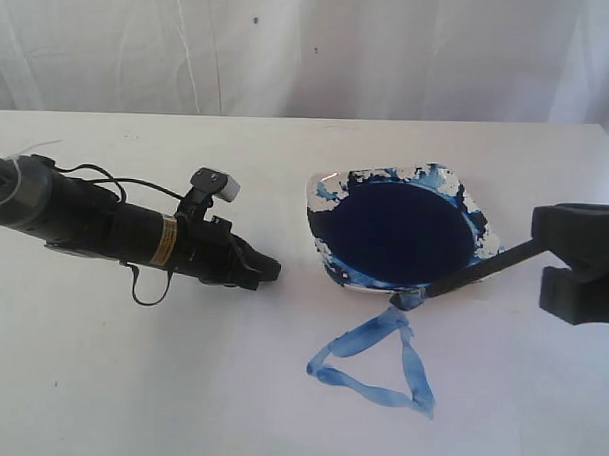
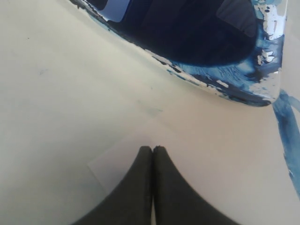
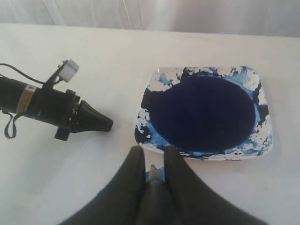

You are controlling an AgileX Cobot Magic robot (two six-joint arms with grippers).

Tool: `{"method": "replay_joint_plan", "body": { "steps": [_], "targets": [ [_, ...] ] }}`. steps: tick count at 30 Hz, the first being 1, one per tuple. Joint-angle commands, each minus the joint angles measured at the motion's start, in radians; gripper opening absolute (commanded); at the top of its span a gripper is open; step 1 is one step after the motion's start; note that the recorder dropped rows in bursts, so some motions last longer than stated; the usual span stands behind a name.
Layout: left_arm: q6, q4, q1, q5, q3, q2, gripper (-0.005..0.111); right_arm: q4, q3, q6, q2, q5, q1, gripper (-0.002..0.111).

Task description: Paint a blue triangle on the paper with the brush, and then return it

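Observation:
The blue triangle (image 1: 375,366) is a streaky hollow outline on the white paper (image 1: 129,382), just in front of the paint dish (image 1: 400,226). My right gripper (image 1: 551,262) at the right edge is shut on the brush (image 1: 473,277). The brush slants over the dish's near rim, its stained tip (image 1: 407,298) by the triangle's top corner. In the right wrist view the brush (image 3: 153,177) lies between the fingers (image 3: 137,161) of the gripper (image 3: 153,152). My left gripper (image 1: 268,270) lies low to the dish's left, shut and empty, its tip (image 2: 153,149) over bare paper.
The dish (image 3: 206,112) holds a round pool of dark navy paint, and its white rim (image 2: 225,86) is smeared blue. One blue stroke (image 2: 286,126) shows in the left wrist view. A wrinkled white curtain (image 1: 311,48) hangs behind. The left arm (image 3: 56,105) stretches across the paper's left side.

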Motion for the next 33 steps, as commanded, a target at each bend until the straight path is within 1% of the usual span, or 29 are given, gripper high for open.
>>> {"method": "replay_joint_plan", "body": {
  "steps": [1,4,20,33],
  "targets": [
    [0.001,0.015,-0.003,0.043,-0.001,-0.002,0.000,-0.012,0.001,-0.008,0.127,-0.096,-0.002,0.000],
    [0.001,0.015,-0.003,0.043,-0.001,-0.002,0.000,-0.012,0.001,-0.018,0.196,-0.170,-0.002,0.000],
    [0.001,0.015,-0.003,0.043,-0.001,-0.002,0.000,-0.069,0.001,-0.018,0.224,-0.166,-0.002,0.000],
    [0.001,0.015,-0.003,0.043,-0.001,-0.002,0.000,-0.090,0.001,-0.018,0.301,-0.175,-0.002,0.000]
  ]
}}
